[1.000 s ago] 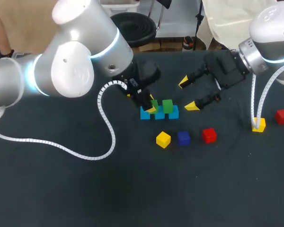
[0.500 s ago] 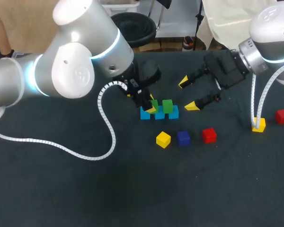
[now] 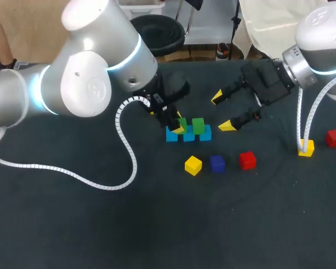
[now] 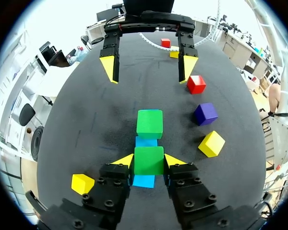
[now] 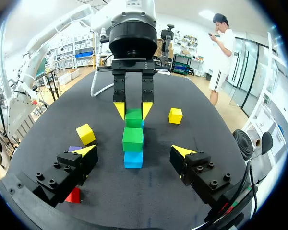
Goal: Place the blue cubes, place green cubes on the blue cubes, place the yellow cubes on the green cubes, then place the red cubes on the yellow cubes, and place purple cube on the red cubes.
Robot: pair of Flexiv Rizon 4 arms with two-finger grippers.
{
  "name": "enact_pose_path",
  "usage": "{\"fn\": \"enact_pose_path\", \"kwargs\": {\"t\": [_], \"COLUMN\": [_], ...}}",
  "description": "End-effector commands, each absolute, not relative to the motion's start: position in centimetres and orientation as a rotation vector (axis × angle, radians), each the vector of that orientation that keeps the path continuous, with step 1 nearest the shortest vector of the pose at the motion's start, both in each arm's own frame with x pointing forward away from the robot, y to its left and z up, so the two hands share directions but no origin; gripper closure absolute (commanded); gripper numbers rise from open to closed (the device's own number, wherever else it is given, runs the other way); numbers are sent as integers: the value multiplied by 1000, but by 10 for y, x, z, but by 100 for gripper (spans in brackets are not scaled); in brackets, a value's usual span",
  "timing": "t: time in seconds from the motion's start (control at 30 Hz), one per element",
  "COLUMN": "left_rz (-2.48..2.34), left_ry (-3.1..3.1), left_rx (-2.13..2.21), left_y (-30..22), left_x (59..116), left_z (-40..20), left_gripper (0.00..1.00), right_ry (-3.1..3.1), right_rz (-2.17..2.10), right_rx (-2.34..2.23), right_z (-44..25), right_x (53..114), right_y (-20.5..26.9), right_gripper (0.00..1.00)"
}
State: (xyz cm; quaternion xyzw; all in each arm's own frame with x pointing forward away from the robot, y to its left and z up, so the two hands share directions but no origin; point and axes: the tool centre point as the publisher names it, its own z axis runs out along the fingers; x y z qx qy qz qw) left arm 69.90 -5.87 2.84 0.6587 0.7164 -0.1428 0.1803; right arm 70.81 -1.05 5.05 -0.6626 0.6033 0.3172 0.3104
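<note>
Head view: left arm (image 3: pixel 84 84) enters from the left and bends down over the row of blue cubes (image 3: pixel 189 135), wrist pointing steeply at it. Left gripper (image 4: pixel 149 161) narrow, both yellow tips pressed to opposite sides of a green cube (image 3: pixel 182 123).

Green cube: bright green, square-edged, sitting level at one end of the blue row; whether it rests on the row or hangs just above cannot be told. Second green cube (image 4: pixel 150 123): same colour, atop the row just beside the first, free of either gripper.

Right arm (image 3: pixel 319 39): enters from the right, wrist angled low towards the row. Right gripper (image 3: pixel 222 112): spread wide, holding nothing, near the row's other end.

Loose items on the black table (image 3: pixel 101 224): yellow cube (image 3: pixel 193 165), purple cube (image 3: pixel 217 163) and red cube (image 3: pixel 247 159), in a line near the row on its side away from the arms.
</note>
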Motion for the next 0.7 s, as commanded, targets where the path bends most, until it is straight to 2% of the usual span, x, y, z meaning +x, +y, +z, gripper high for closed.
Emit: {"fn": "enact_pose_path", "kwargs": {"t": [0.03,0.7], "left_rz": [-399,-390], "left_ry": [2023,2024], "left_rx": [1862,1862], "left_y": [-59,-60], "left_x": [700,702], "left_z": [30,30], "left_gripper": [100,100], "right_ry": [1592,1592], "right_rz": [836,836], "right_rx": [-1748,-1748], "right_z": [51,51], "right_x": [707,707], "right_y": [-11,-11], "right_gripper": [0,0]}}
